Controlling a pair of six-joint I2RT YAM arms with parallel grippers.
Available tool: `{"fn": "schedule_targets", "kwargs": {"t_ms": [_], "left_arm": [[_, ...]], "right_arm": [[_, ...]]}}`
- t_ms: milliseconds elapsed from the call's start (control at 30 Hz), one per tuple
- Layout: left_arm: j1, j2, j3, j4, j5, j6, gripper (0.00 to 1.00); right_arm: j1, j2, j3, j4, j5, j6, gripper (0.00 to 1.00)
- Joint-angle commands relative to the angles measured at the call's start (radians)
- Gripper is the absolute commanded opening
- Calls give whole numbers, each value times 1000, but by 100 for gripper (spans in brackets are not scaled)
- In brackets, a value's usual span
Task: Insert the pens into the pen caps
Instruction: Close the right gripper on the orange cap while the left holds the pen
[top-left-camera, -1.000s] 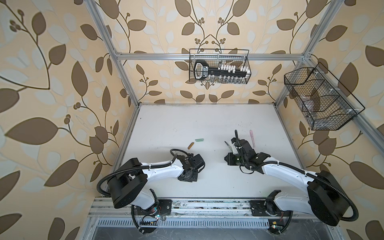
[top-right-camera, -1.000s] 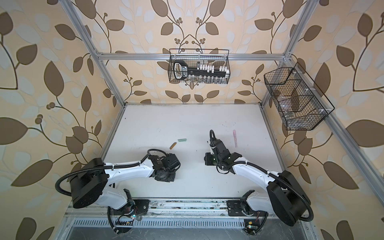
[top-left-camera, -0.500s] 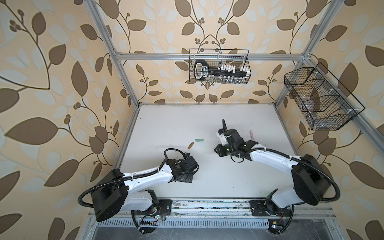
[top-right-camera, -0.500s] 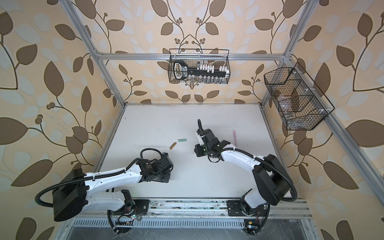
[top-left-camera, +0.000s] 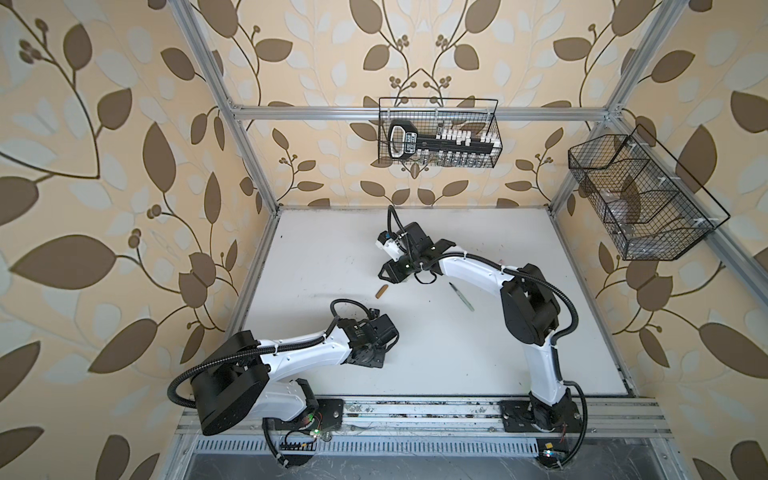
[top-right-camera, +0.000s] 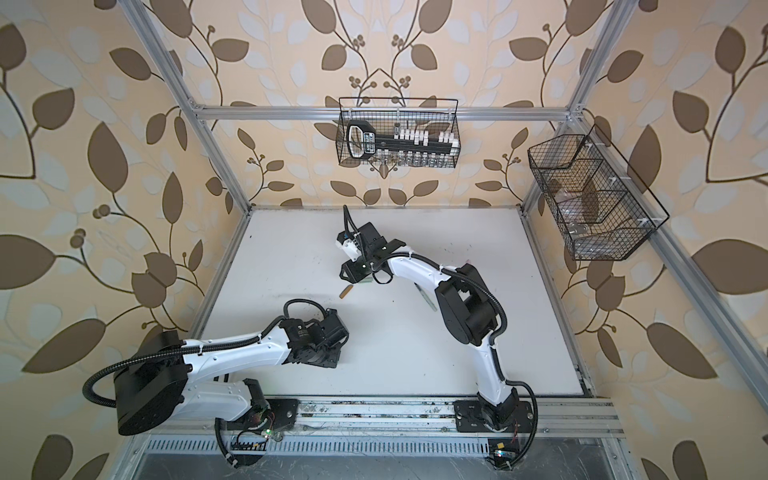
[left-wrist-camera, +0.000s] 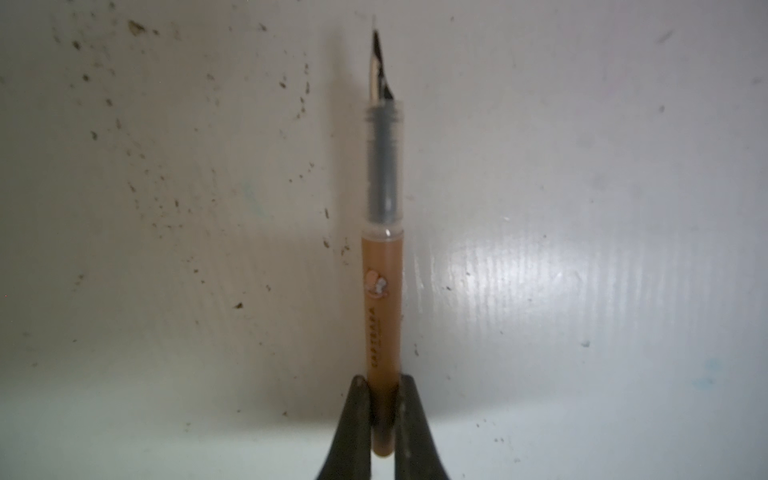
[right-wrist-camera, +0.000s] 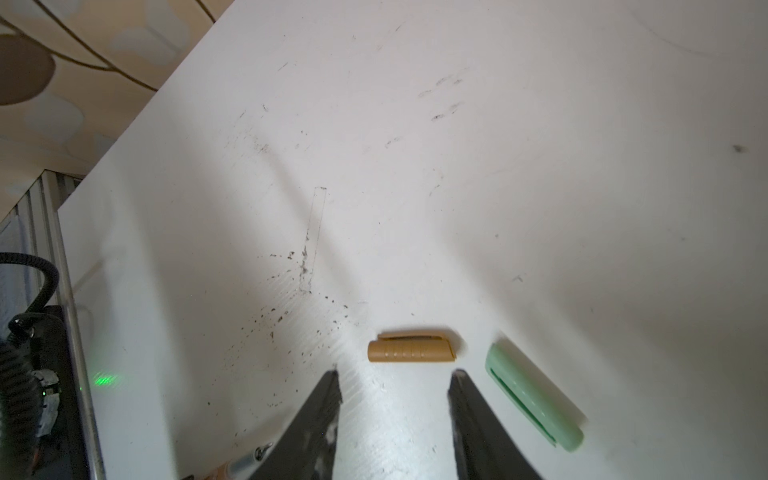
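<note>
My left gripper (left-wrist-camera: 382, 386) is shut on the back end of the tan-brown pen (left-wrist-camera: 382, 291), whose dark nib points away over the table. In both top views it sits front of centre (top-left-camera: 380, 353). My right gripper (right-wrist-camera: 395, 376) is open and empty well above the table. The tan-brown cap (right-wrist-camera: 409, 351) lies crosswise just past its fingertips. The pale green cap (right-wrist-camera: 532, 401) lies outside one finger. In a top view the tan cap (top-left-camera: 381, 292) lies just in front of this gripper (top-left-camera: 388, 272). The green pen (top-left-camera: 461, 296) lies loose on the table. The arm hides the pink pen.
A wire basket (top-left-camera: 438, 133) holding a black tool hangs on the back wall. Another basket (top-left-camera: 640, 199) hangs at the right. Metal frame posts edge the white table (top-left-camera: 478, 365), which is speckled with dark marks. The right arm's elbow (top-left-camera: 528, 307) stands over the table's right half.
My right gripper has moved left across the table to the caps and its jaws have widened. The green pen now lies uncovered. My left gripper has drawn slightly toward the front.
</note>
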Motion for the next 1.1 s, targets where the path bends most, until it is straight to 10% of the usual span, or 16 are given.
{"fn": "schedule_targets", "kwargs": {"t_ms": [0, 467, 1067], "left_arm": [[-4, -63, -9, -33, -34, -15, 5], [-4, -95, -35, -20, -39, -22, 8], [-4, -82, -30, -18, -44, -19, 8]], "right_arm": [[26, 80, 104, -91, 17, -44, 46], [88, 206, 185, -193, 79, -31, 44], [70, -3, -90, -254, 59, -39, 41]]}}
